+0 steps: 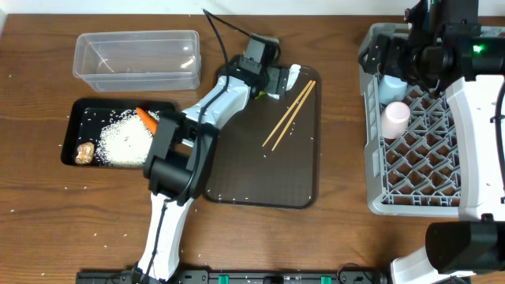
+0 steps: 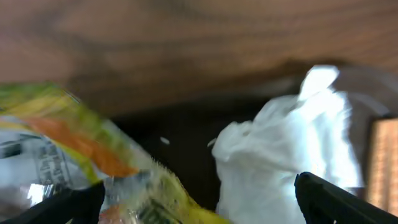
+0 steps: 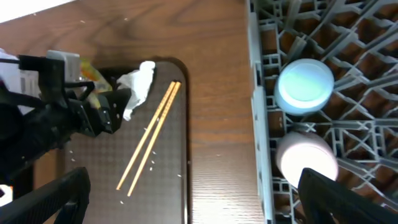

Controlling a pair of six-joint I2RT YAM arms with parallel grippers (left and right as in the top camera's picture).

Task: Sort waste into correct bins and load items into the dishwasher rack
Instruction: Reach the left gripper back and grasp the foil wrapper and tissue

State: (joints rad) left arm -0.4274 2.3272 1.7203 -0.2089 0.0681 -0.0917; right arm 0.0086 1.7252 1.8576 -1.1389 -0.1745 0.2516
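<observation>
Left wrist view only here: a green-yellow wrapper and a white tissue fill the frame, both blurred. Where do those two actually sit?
Observer: The wrapper and tissue sit at the far end of the brown serving tray, next to the chopsticks.
Operator: Which bin has waste in it?
Observer: The black tray holds rice, the carrot and a brown lump. The clear tub looks empty.
Operator: Anything in the rack?
Observer: Yes. A light blue cup and a pink cup stand side by side near one edge of the grey rack.
</observation>
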